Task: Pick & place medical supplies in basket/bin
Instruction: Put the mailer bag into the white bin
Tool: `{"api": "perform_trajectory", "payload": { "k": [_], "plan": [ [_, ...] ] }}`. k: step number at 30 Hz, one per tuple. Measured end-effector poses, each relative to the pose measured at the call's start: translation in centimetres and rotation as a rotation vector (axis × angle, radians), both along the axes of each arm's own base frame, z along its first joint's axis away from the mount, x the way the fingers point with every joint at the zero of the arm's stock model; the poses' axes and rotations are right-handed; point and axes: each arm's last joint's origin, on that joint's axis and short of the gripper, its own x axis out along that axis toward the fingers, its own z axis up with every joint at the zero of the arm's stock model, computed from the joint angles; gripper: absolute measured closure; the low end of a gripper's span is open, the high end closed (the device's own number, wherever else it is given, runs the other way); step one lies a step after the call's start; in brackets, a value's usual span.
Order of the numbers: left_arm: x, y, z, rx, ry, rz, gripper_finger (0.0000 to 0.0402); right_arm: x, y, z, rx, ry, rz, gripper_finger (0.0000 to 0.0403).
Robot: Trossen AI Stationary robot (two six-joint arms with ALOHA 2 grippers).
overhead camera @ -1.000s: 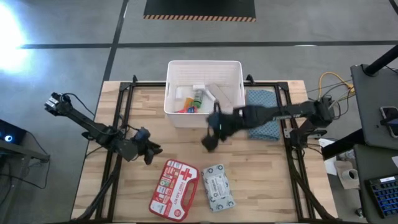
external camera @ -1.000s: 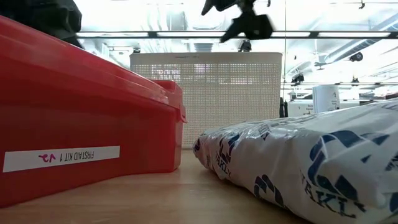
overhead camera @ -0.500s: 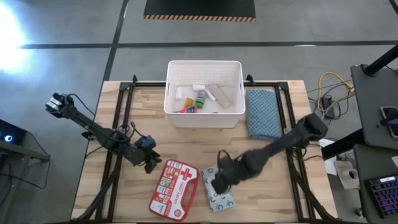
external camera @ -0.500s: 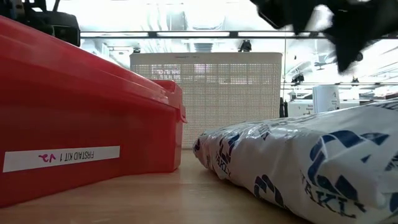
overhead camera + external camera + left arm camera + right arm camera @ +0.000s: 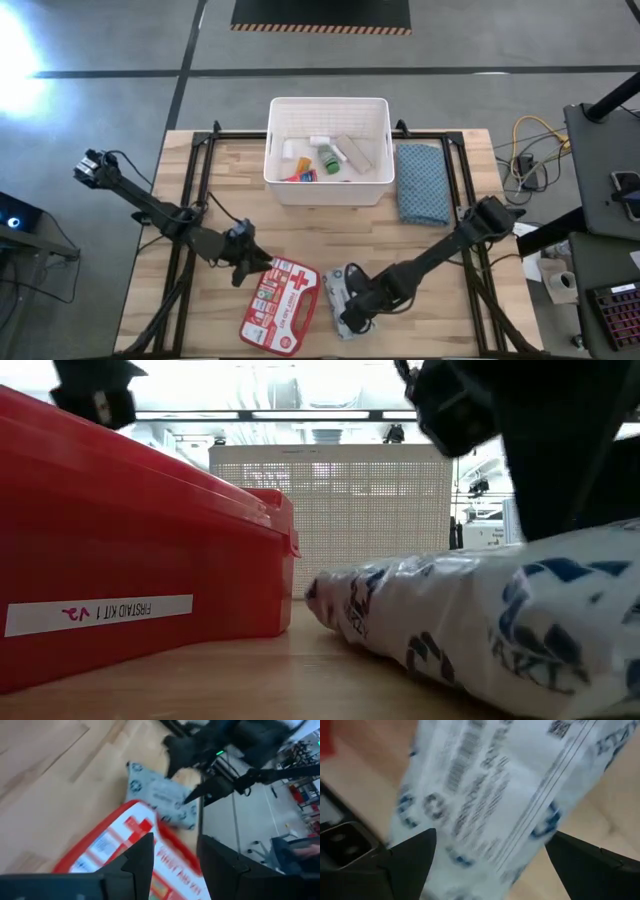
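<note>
Right gripper [image 5: 352,308] down over the wipes pack [image 5: 345,288] at the table's near edge, fingers spread wide either side, left gripper [image 5: 252,268] part-open beside the red first-aid case [image 5: 281,306], holding nothing, white bin [image 5: 328,196] well apart

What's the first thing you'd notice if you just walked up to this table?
Probably the bright red first-aid case at the table's near edge, with the left pincer hovering at its corner. Right beside it, the right pincer stands open, straddling the grey-white wipes pack. Across the table sits the white tub, with small supplies inside.
</note>
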Motion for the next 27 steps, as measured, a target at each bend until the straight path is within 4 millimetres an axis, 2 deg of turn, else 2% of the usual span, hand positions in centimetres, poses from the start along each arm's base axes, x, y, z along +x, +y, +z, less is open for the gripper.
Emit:
{"api": "perform_trajectory", "payload": {
  "k": [3, 7, 9, 11, 14, 16, 20, 24, 27],
  "plan": [
    [1.5, -0.9, 1.1, 0.003, 0.002, 0.003, 0.0269, 0.1, -0.8, -1.0, -0.007, -0.04, 0.026, 0.0044],
    [5.4, -2.9, 1.0, 0.024, 0.067, 0.02, 0.027, -0.1, -2.6, -1.6, -0.022, -0.071, 0.028, 0.0044],
    [7.6, -4.1, 0.1, 0.058, 0.123, 0.017, 0.027, 0.0, -3.5, -1.6, -0.046, -0.087, 0.016, 0.0044],
    [9.6, -5.3, -1.6, 0.121, 0.239, 0.016, 0.027, -0.1, -4.4, -1.5, -0.078, -0.095, 0.005, 0.0044],
    [11.7, -6.7, -4.1, 0.167, 0.425, 0.021, 0.027, -0.1, -5.0, -1.4, -0.1, -0.101, 0.033, 0.0044],
    [12.7, -7.3, -4.7, 0.204, 0.493, 0.024, 0.027, -0.3, -5.0, -1.5, -0.112, -0.1, 0.059, 0.0044],
    [13.1, -7.7, -5.7, 0.314, 0.651, 0.035, 0.027, -0.6, -5.1, -1.6, -0.12, -0.084, 0.067, 0.0044],
    [11.2, -6.3, -6.0, 0.426, 0.795, 0.076, 0.027, -1.4, -4.8, -1.4, -0.117, -0.079, 0.063, 0.0044],
    [9.3, -4.8, -5.2, 0.454, 0.838, 0.122, 0.0275, -2.3, -4.5, -0.9, -0.133, -0.093, 0.043, 0.0044]
  ]
}}
